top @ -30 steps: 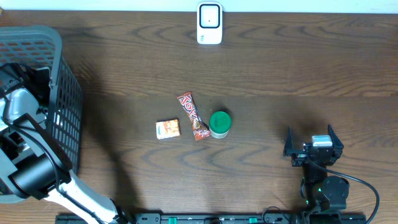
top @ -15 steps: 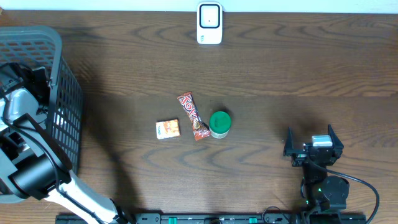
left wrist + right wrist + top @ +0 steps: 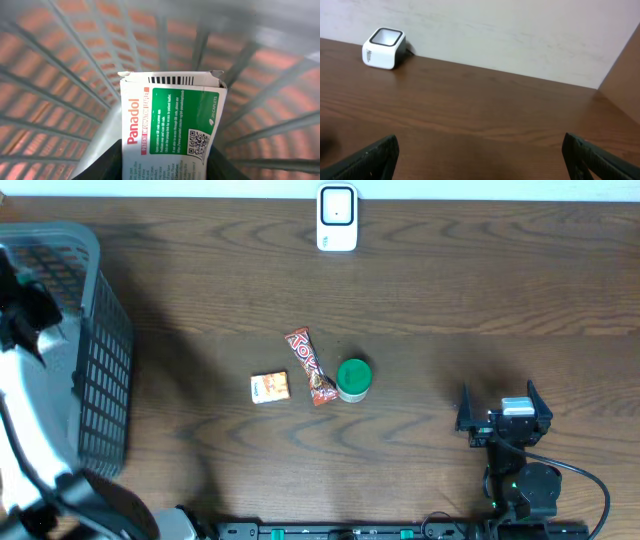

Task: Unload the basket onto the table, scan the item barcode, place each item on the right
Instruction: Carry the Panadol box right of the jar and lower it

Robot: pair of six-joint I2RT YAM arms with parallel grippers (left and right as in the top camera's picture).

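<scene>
Overhead: grey basket (image 3: 95, 330) at L edge of table (image 3: 480, 300), L arm (image 3: 35, 420) blurred over it. Scanner (image 3: 337, 218) at far edge, centre. Mid-table: small orange box (image 3: 269, 387), candy bar (image 3: 309, 366), and a green-lidded tub (image 3: 353, 379) touching the bar. R hand (image 3: 503, 412) near front R, spread wide, holding nothing.

L wrist: L hand (image 3: 165, 157) clamped on Panadol box (image 3: 170, 115) inside basket, barcode flap at far end.

R wrist: fingers wide apart, scanner far L by wall (image 3: 520, 35).

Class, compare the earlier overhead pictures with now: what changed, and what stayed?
The left arm rose over the grey plastic basket, left tool gripping a white-and-green Panadol carton. Right tool, red candy bar, orange packet, green-lidded jar and white scanner stayed put.
</scene>
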